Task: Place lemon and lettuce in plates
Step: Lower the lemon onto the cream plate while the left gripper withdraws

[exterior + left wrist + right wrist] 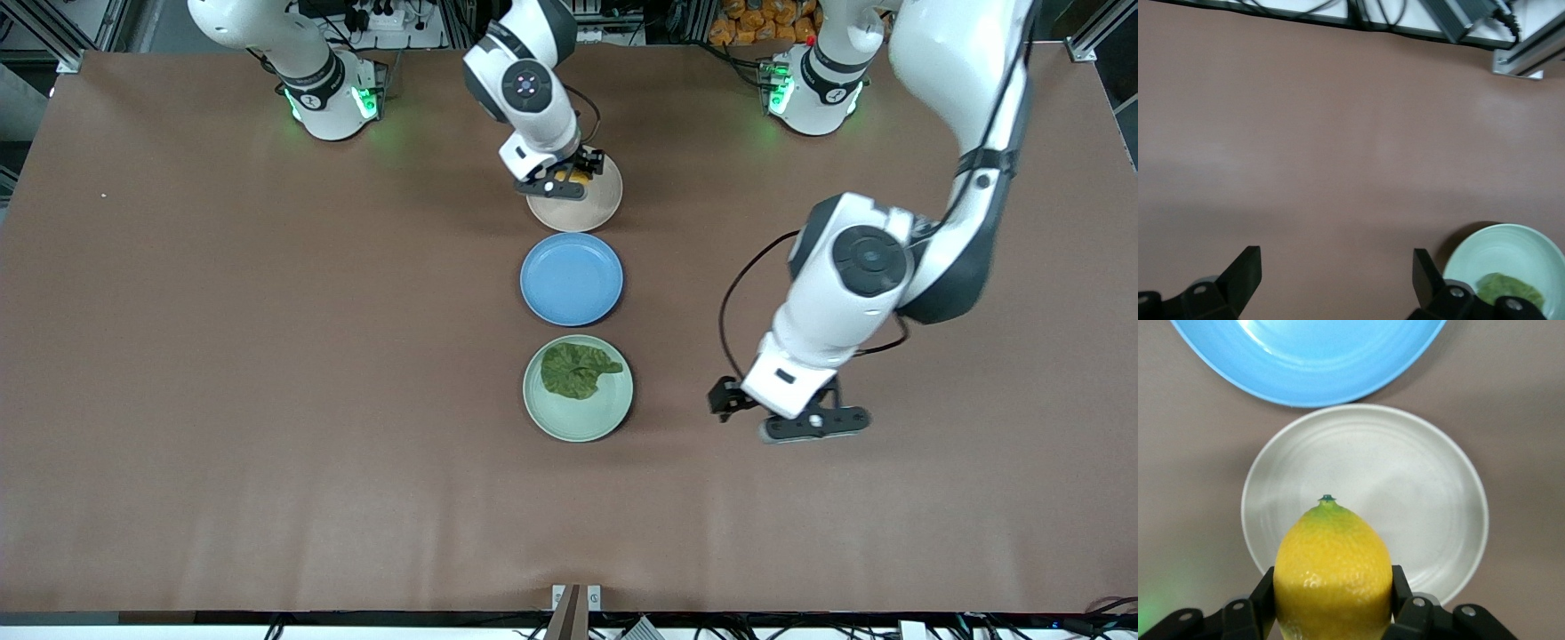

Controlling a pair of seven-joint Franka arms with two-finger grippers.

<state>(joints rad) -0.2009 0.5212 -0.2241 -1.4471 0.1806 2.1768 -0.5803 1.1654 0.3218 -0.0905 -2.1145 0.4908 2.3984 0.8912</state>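
My right gripper (569,178) is shut on the yellow lemon (1333,573) and holds it over the beige-pink plate (594,206), which also shows in the right wrist view (1405,487). The lemon barely shows in the front view (579,177). The dark green lettuce (576,369) lies in the mint green plate (578,418), the plate nearest the front camera. My left gripper (805,425) is open and empty, over bare table beside the green plate toward the left arm's end. The left wrist view shows that plate's rim (1511,240) with the lettuce (1508,288) in it.
An empty blue plate (571,278) lies between the beige-pink and green plates; its rim shows in the right wrist view (1305,367). The three plates form a row down the table's middle. Brown table surface spreads wide on both sides.
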